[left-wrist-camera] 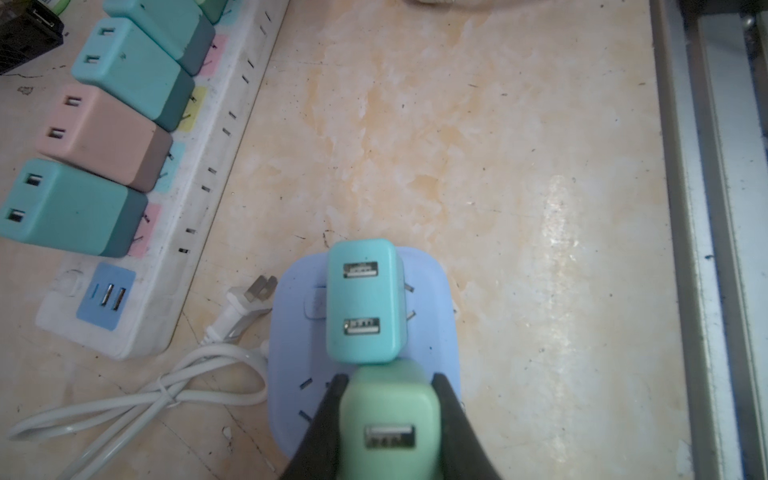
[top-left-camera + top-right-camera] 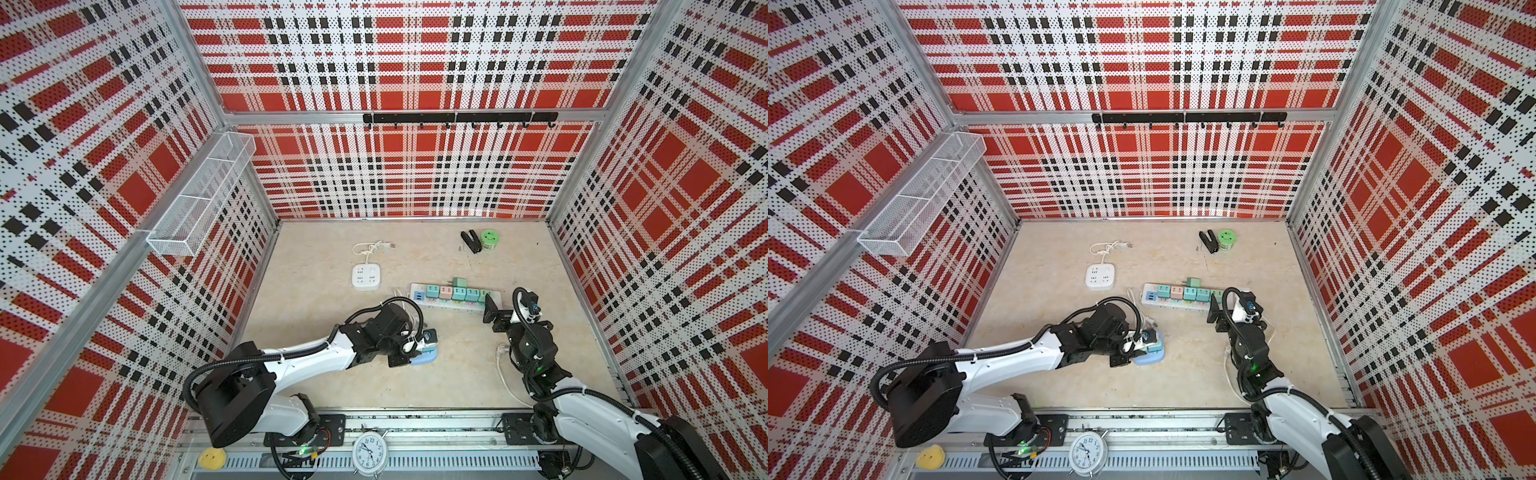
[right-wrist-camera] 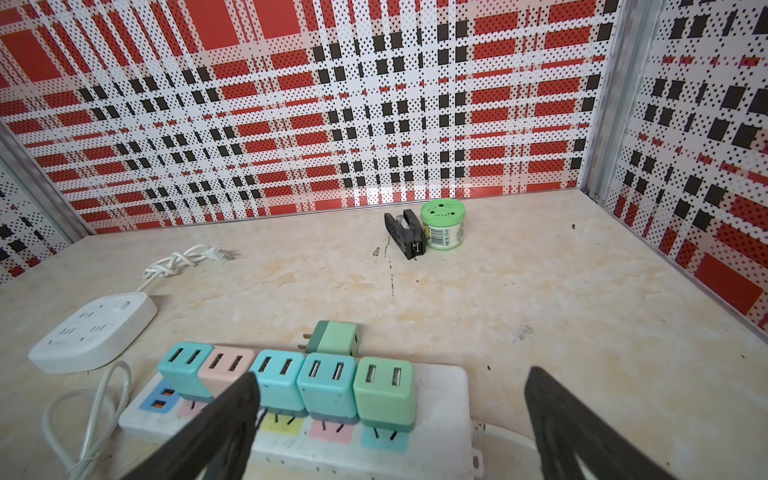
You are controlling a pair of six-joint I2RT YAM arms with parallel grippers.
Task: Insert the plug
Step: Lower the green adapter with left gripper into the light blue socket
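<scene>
My left gripper [image 1: 388,378] is shut on a pale green plug [image 1: 388,415] with one USB port facing the camera. It holds the plug over a light blue socket block [image 1: 432,316], touching a teal plug [image 1: 363,299] that stands in that block. The green plug's prongs are hidden. In both top views the blue block [image 2: 426,358] [image 2: 1152,357] lies at the table's middle under the left gripper [image 2: 419,347]. My right gripper [image 3: 392,376] hangs open above the right end of a long white power strip [image 3: 440,395].
The white strip [image 2: 415,286] carries several coloured plugs, with a loose green one [image 3: 336,338] behind it. A white square socket [image 2: 366,276] lies at the back left, a black clip [image 2: 470,241] and a green tub [image 2: 490,240] at the back right. A corded white plug [image 1: 245,303] lies beside the blue block.
</scene>
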